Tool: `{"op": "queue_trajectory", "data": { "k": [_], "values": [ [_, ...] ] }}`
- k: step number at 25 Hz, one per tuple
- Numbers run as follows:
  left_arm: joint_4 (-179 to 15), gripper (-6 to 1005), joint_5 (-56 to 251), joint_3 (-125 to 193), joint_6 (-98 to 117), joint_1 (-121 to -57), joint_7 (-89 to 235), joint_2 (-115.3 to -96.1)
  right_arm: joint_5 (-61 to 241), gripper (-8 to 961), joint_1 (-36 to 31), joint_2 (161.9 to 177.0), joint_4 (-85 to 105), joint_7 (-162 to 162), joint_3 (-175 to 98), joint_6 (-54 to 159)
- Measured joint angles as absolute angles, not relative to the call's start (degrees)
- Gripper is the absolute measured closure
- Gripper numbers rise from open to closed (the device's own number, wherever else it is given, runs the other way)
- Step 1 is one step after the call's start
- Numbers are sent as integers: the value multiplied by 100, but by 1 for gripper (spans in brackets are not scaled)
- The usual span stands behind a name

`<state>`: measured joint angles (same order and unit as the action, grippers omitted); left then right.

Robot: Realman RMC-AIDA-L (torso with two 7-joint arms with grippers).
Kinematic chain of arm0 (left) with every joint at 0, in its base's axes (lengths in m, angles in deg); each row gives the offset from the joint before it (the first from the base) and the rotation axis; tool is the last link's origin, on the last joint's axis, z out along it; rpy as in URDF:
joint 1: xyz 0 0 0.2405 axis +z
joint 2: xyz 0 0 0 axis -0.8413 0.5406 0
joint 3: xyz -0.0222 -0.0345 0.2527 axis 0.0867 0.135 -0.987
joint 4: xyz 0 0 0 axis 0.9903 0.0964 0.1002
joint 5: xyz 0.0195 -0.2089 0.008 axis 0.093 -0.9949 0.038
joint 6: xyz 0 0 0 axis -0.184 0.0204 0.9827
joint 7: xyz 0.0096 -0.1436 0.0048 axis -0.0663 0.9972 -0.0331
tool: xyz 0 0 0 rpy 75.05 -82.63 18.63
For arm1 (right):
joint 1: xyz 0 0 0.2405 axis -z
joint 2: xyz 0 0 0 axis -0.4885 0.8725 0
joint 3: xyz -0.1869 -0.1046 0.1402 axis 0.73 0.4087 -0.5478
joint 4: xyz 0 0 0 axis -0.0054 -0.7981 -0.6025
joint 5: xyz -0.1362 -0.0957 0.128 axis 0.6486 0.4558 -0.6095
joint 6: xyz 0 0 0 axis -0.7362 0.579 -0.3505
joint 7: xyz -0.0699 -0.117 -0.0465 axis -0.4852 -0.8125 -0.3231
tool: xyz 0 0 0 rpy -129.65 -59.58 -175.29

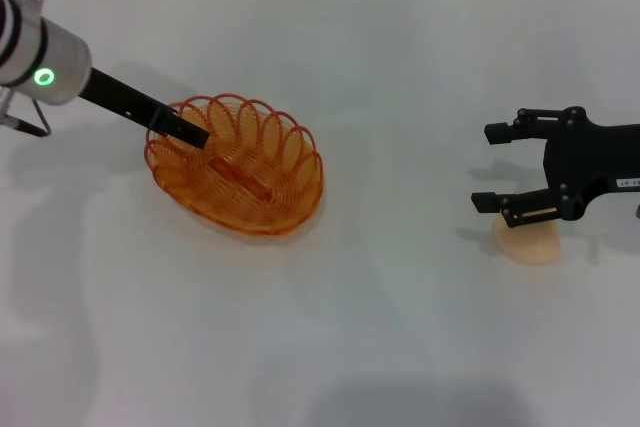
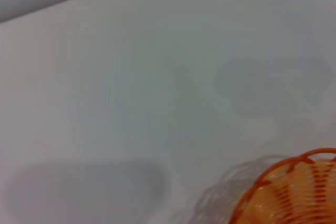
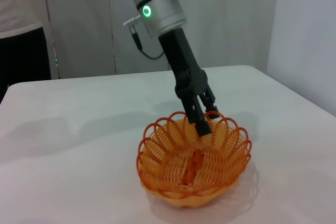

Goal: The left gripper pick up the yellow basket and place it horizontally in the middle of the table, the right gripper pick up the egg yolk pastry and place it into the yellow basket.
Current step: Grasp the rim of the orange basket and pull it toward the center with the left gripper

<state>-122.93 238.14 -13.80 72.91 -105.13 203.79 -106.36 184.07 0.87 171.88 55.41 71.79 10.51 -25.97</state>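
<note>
Toward the table's (image 1: 400, 77) left edge: basket (image 1: 240, 172) sits on the surface, its left rim at the left tool (image 1: 190, 133).
Left tool: fingers open astride the basket's rim, one finger inside, as the right wrist view shows.
Left arm: slants down from the far left corner.
Near the right edge: pastry (image 1: 527, 242) lies on the table, directly under the right tool (image 1: 492, 167).
Right tool: fingers spread wide, holding nothing, pointing left.
Right arm: reaches in level from the right edge.
</note>
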Motion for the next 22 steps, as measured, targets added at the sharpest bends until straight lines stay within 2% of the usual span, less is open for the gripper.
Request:
{"op": "queue_trajectory", "data": {
  "k": [8,14,22],
  "values": [
    [-12260,182,23800,-1354,7200,-10480,20342,-10718,18408,96,86,17183,5543,7176,1053,-2560],
    [-12258,376,23758,-1323,7185,-10460,20336,-10705,18411,95,73,17182,5541,7176,1053,-2544],
    [-12258,550,23576,-1320,7180,-10391,20226,-10714,18413,95,47,17190,5542,7184,1053,-2543]
  ]
}}
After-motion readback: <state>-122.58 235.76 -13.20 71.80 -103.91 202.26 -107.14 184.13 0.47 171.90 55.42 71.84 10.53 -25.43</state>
